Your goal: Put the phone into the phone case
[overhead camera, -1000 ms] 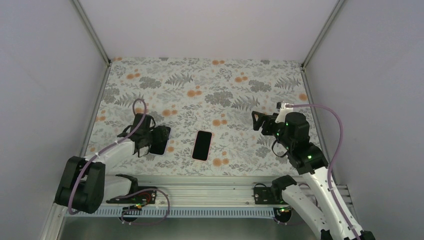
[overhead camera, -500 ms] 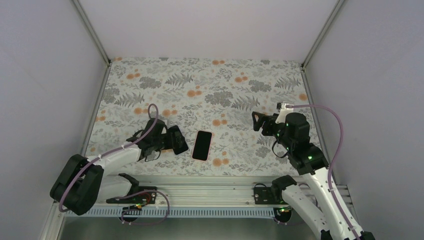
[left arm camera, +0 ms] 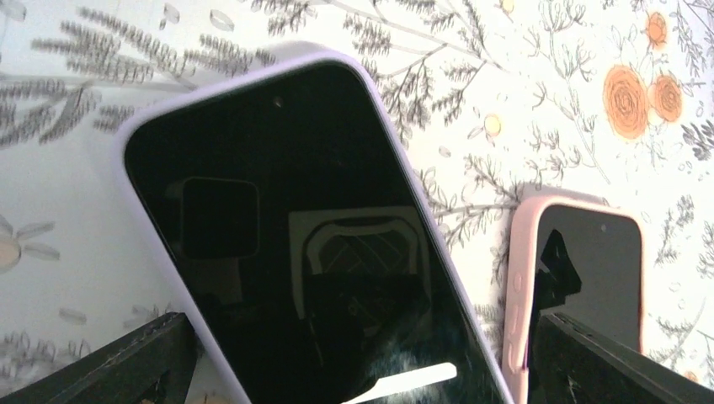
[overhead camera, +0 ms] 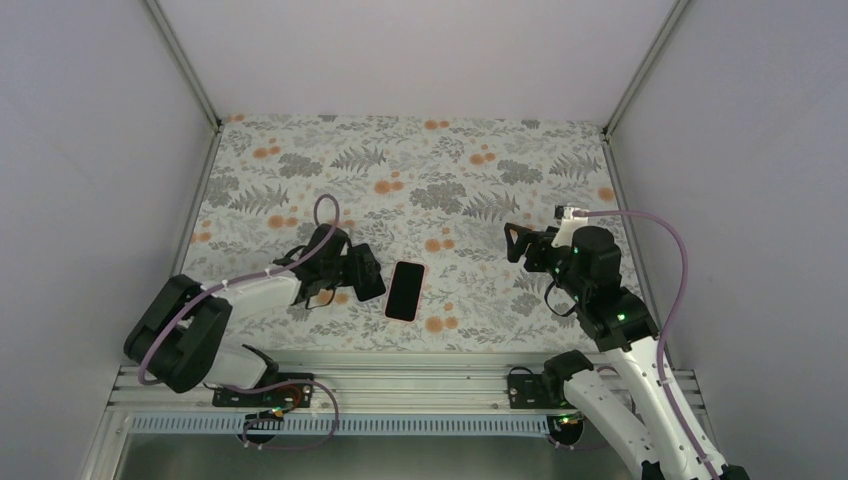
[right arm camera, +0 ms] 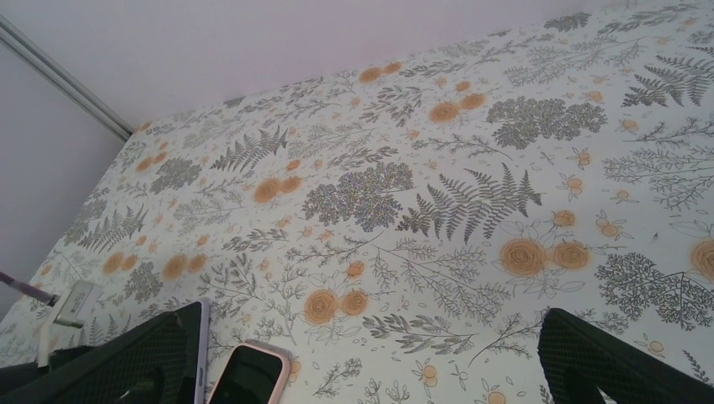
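Two hands were released. The left hand point(overhead camera: 366, 272) straddled the lilac-edged phone point(left arm camera: 295, 244), just left of the pink phone case point(overhead camera: 404, 290) on the bench point(overhead camera: 450, 190); the right hand point(overhead camera: 518, 243) hovered apart, empty. Good practice: align long edges before seating. Whether its fingers touched the phone was unclear; the case interior was indistinct.

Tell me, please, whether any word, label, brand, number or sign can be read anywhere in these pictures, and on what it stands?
None can be read.
Phone in the lilac case: dark screen, only reflections, no text.
Phone in the pink case: dark screen, no text.
Floral tablecloth: ferns and orange flowers only, no lettering.
White tag on the left arm's cable: too small and blurred to tell whether it bears print.
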`<state>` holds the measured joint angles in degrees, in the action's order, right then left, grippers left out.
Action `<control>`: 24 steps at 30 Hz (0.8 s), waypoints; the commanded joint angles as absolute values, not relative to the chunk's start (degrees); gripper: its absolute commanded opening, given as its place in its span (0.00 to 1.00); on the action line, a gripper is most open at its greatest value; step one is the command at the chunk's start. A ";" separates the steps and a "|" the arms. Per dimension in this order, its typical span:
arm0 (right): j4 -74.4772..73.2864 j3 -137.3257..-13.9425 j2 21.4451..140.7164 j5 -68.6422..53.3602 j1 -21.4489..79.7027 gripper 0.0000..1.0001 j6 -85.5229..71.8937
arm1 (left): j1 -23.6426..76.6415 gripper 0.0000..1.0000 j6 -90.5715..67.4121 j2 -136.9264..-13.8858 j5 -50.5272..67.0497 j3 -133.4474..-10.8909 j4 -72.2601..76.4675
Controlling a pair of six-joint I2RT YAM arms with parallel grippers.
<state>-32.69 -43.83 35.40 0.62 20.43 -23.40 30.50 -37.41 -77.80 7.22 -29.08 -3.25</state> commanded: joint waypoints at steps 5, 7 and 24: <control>-31.77 -43.60 34.65 0.70 19.96 0.99 -22.75 | 30.67 1.00 -31.64 -87.04 4.08 -34.21 -5.04; -31.80 -43.59 34.54 0.70 19.96 0.99 -22.76 | 30.87 1.00 -30.35 -88.73 5.10 -35.13 -4.74; -30.96 -43.41 35.32 0.62 19.95 0.99 -22.33 | 40.91 0.95 -29.41 -87.29 9.39 -32.17 -3.58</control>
<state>-32.21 -43.68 35.35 0.54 20.43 -23.18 38.24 -27.83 -87.59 5.02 -35.07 1.80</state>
